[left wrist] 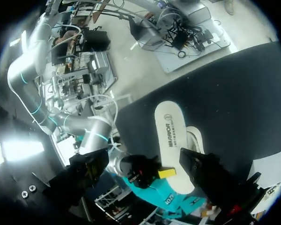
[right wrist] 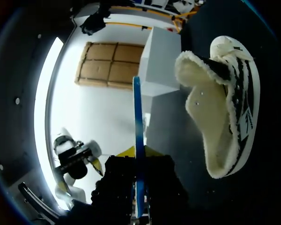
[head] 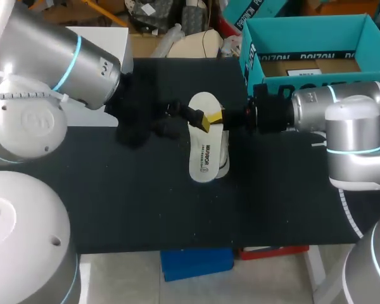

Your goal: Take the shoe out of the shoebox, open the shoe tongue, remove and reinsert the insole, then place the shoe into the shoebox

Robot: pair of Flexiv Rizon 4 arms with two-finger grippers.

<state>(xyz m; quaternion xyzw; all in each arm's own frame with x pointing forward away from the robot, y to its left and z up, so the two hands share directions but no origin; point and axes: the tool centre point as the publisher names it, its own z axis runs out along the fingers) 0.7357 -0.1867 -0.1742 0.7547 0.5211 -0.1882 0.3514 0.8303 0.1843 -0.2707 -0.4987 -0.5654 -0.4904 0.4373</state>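
A white insole (head: 202, 142) hangs over the middle of the black table, its blue edge (right wrist: 137, 136) running upright between my right gripper's fingers. My right gripper (head: 216, 118) (right wrist: 138, 206) is shut on the insole's far end. The white shoe (head: 223, 155) with black stripes and fleece lining (right wrist: 225, 103) lies on the table under and beside the insole. My left gripper (head: 189, 115) (left wrist: 150, 180) stands open at the insole's far end, its dark fingers (left wrist: 210, 173) wide apart and gripping nothing. The teal shoebox (head: 304, 24) stands open at the back right.
A white box (head: 111, 38) (right wrist: 161, 61) sits at the table's back left corner. The shoebox wall (left wrist: 164, 199) is just behind my right gripper. Bare black mat (head: 145, 202) stretches toward the front edge.
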